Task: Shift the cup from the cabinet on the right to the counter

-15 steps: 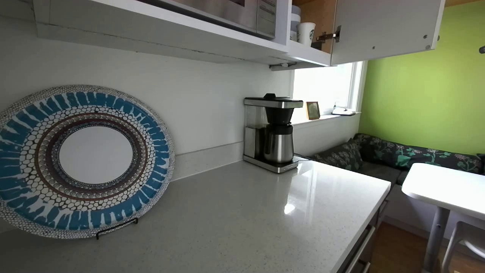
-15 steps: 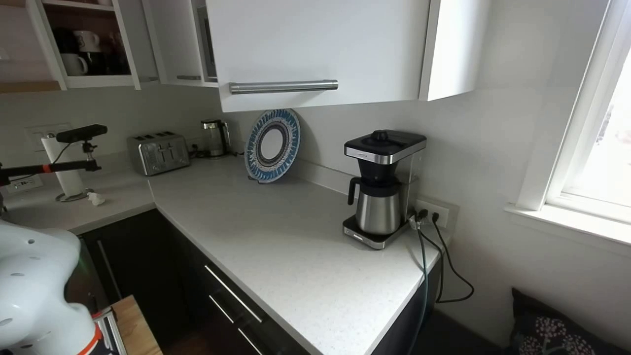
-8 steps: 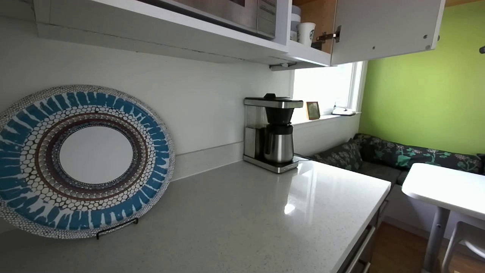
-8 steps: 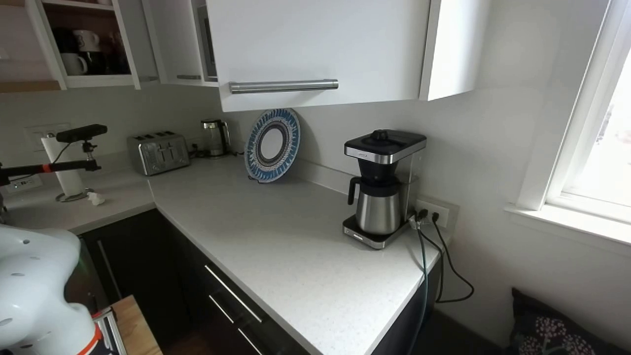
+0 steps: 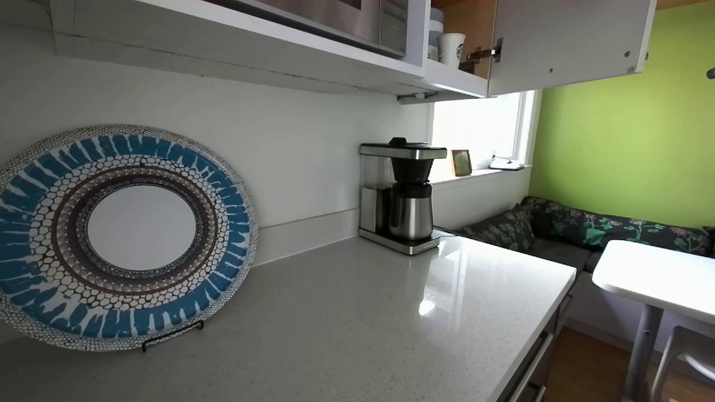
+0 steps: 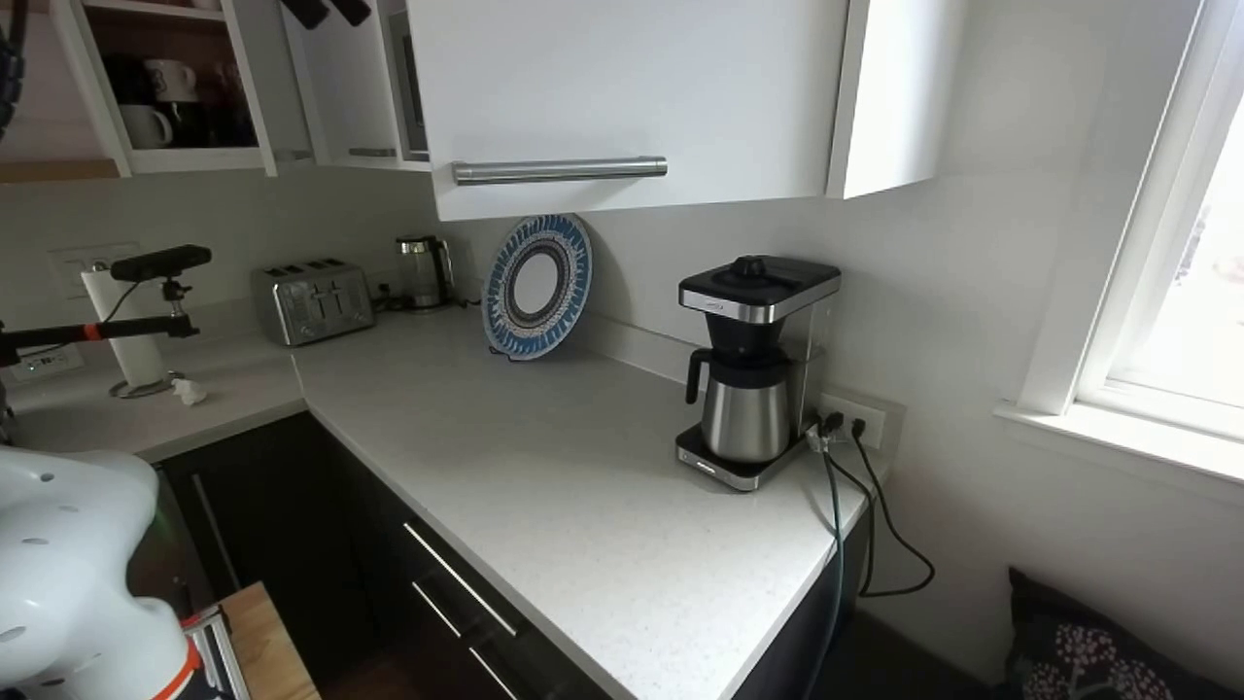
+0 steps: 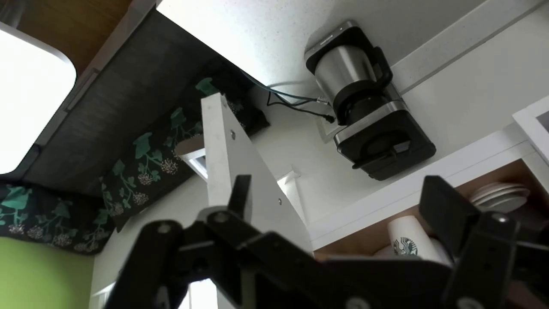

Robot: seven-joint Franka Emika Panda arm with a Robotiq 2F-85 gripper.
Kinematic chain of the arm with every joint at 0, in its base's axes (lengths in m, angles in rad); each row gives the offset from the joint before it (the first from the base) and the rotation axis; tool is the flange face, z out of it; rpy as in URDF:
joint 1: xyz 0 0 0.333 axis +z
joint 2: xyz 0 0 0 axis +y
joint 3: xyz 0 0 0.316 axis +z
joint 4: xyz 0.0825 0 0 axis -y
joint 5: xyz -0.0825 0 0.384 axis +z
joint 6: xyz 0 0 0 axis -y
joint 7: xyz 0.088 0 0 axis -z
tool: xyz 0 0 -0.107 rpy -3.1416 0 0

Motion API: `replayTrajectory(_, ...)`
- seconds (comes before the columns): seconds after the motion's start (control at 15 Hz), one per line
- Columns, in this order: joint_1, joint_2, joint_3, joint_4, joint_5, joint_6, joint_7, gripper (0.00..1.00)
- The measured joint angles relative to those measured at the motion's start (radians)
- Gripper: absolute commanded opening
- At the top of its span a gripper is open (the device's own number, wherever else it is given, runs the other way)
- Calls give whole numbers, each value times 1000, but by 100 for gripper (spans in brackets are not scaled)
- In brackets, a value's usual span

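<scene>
The cup [image 5: 450, 50] is white with a dark round logo. It stands upright near the front edge of the open cabinet [image 5: 455, 78], on its floor. The cup also shows in the wrist view [image 7: 411, 236], its lower part hidden by the gripper. The cabinet's brownish inside is visible behind it. My gripper [image 7: 336, 197] is open and empty, its fingers wide apart; the cup shows beyond it, near the right finger [image 7: 446, 210]. Two dark tips of the gripper [image 6: 328, 10] show at the top of an exterior view. The counter [image 5: 357, 324] lies below the cabinet.
The open cabinet door [image 5: 570, 44] sticks out beside the cup; its outer side has a bar handle [image 6: 559, 172]. Pale stacked items [image 5: 435, 33] stand beside the cup. A coffee maker [image 6: 746, 389] and a round patterned plate [image 6: 537, 287] stand on the counter.
The dark gripper tips have come into view at the top left of an exterior view, with a dark cable at its left edge. The white arm link has shifted slightly. The cup has not moved.
</scene>
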Motion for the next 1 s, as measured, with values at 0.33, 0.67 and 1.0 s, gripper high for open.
replayTrajectory(0.33, 0, 0, 70, -60, -51, 103, 124, 100)
replayTrajectory(0.67, 0, 11, 118, -93, -90, 176, 230, 100)
replayTrajectory(1.0, 0, 14, 128, -101, -93, 195, 245, 100)
